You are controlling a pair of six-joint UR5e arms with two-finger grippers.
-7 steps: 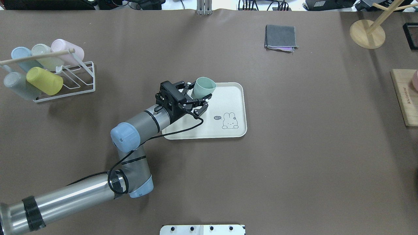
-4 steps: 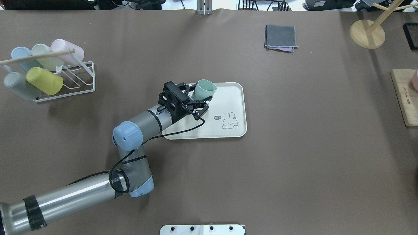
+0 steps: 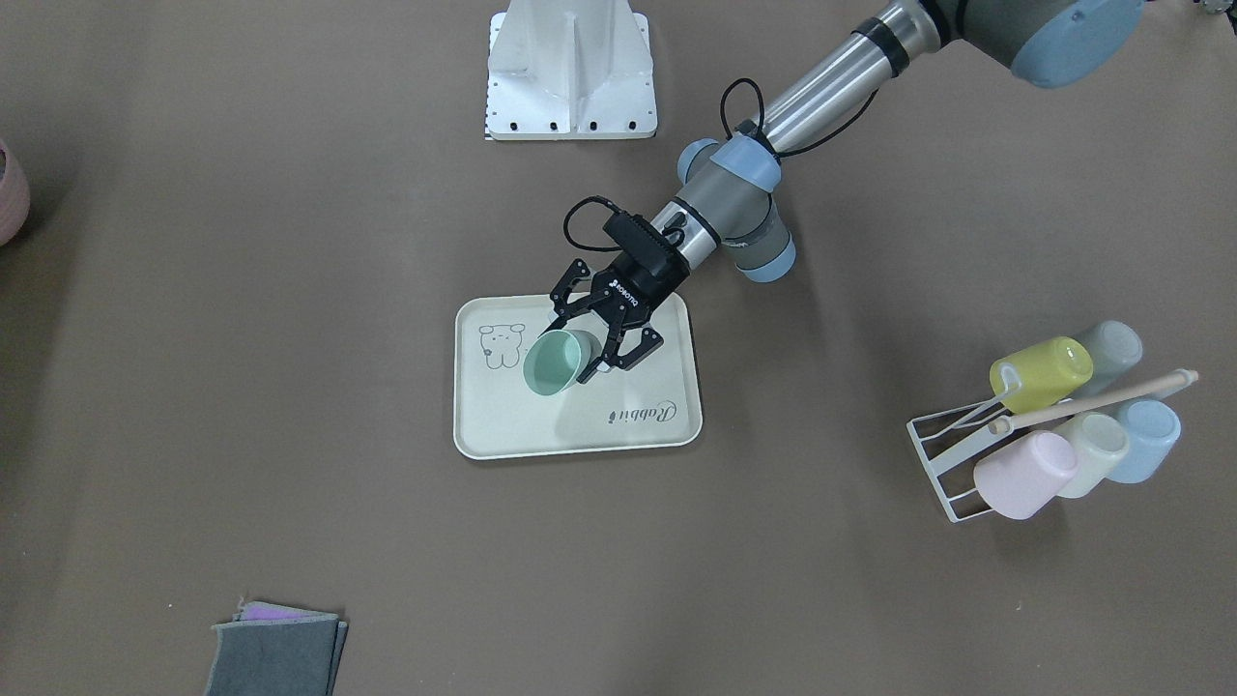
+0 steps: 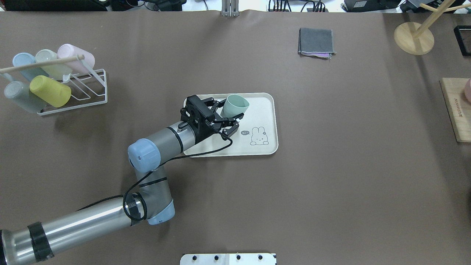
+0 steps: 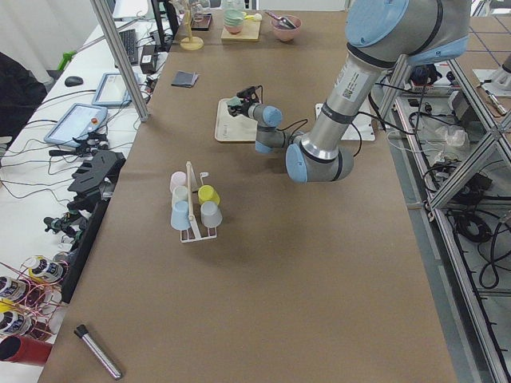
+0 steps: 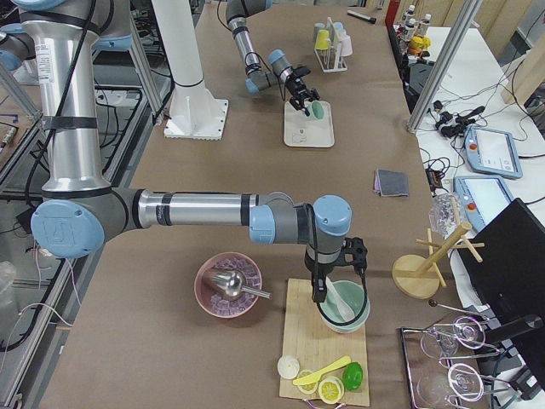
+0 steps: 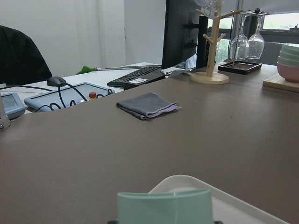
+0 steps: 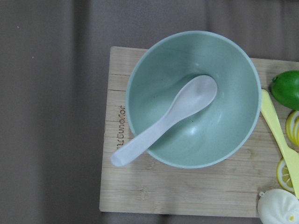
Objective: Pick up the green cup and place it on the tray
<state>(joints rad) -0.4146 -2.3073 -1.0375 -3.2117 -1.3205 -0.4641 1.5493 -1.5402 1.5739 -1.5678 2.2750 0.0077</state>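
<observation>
My left gripper (image 4: 229, 111) is shut on the pale mint green cup (image 4: 236, 105) near its base. The cup is tilted, with its mouth pointing away from the arm. It hangs over the middle part of the cream tray (image 4: 265, 110), next to the bear drawing. In the front-facing view the green cup (image 3: 552, 363) sits between the fingers of the left gripper (image 3: 583, 360), above the tray (image 3: 503, 425). The left wrist view shows the cup's rim (image 7: 163, 204) and the tray's edge (image 7: 187, 179). My right gripper (image 6: 339, 256) shows only in the exterior right view, and it is open.
A white wire rack (image 4: 79, 94) at the left holds several cups, one of them yellow-green (image 4: 49, 91). A folded grey cloth (image 4: 316, 42) lies at the far side. A wooden stand (image 4: 414, 36) and a wooden board (image 4: 456, 110) are at the right. A green bowl with a spoon (image 8: 194, 98) is below the right wrist.
My left gripper has moved a little to the right and toward the robot over the tray, with the green cup still in it.
</observation>
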